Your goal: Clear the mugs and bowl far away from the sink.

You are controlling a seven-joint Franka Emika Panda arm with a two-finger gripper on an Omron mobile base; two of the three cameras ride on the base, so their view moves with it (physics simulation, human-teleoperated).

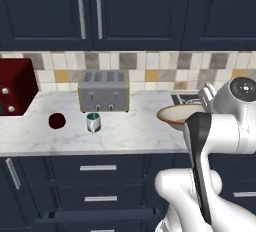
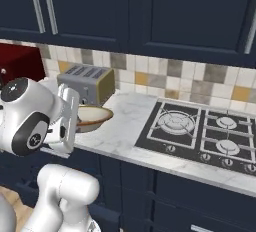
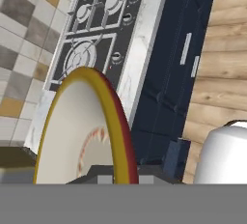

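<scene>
The bowl, at right centre of the left base view beside the stove, looks stiff, smooth and likely slippery, best pinched at its thin rim; whether the gripper is clamped on it I cannot tell

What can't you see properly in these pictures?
- The end effector: hand view, its fingertips show near the bottom, one on each side of the bowl's rim, but whether they are shut on it is unclear.
- The bowl: left base view, the arm covers its right side.
- The toaster: right base view, the arm hides its lower left.
</scene>
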